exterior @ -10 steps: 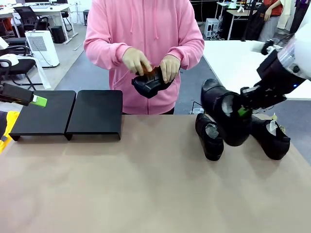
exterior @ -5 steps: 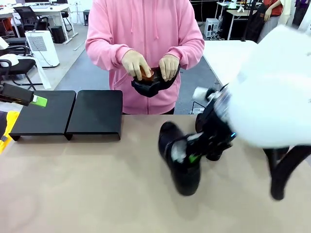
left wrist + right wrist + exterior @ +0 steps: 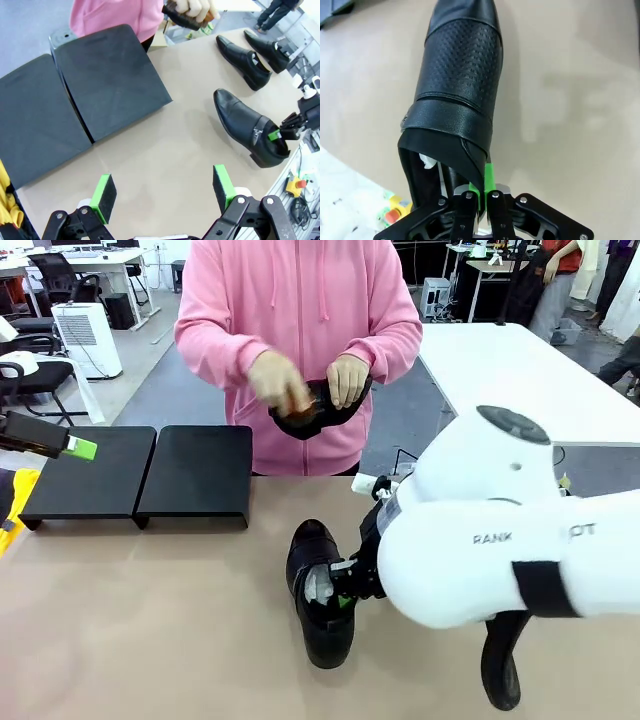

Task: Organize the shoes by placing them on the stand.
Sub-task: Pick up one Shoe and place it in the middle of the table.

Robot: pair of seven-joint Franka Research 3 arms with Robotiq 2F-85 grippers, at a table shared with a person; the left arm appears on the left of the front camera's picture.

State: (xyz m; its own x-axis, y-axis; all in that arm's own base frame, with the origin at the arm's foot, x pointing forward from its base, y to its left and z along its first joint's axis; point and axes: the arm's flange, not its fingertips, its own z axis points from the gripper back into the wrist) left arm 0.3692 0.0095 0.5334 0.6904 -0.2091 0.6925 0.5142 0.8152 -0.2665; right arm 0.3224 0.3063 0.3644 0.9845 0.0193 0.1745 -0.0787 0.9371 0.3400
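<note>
My right fingers (image 3: 489, 175) are clenched on the heel collar of a shoe (image 3: 318, 600) at mid-surface, near side. My left fingers (image 3: 106, 192) are released. The glossy leather looks slick and the collar soft, so I'd pinch deep at the stiffer heel. Four shoes: this one, two at right (image 3: 243, 59), one in the person's hands (image 3: 350, 380). The stand (image 3: 195, 472), two panels, sits far left.

We list the stand (image 3: 195, 475), two panels side by side, at the table's (image 3: 150, 640) far left. First shoe (image 3: 318, 605): mid-table, right of the stand, nearer our side. Two further shoes (image 3: 243, 62): side by side, farther right. Fourth shoe (image 3: 318, 412): in the person's hands (image 3: 350, 378), beyond the far edge.
</note>
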